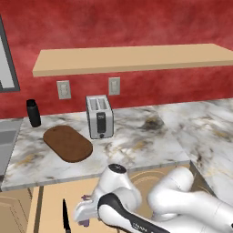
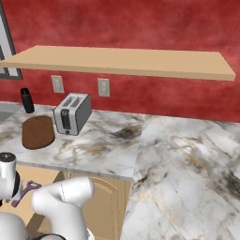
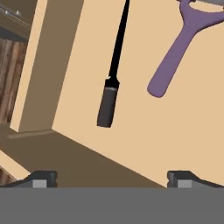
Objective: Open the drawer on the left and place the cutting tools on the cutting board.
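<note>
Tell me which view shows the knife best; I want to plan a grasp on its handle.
The hand view: the knife lies on the open drawer floor, its blade running off the top edge, dark handle toward the camera, beside the purple peeler. The left base view catches it small at the bottom edge.

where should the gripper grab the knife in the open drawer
Grip the knife by its thick dark handle, coming straight down from above with the fingers either side of it. It lies flat on the drawer floor, apart from the purple peeler, and the handle is its widest, blunt part.
</note>
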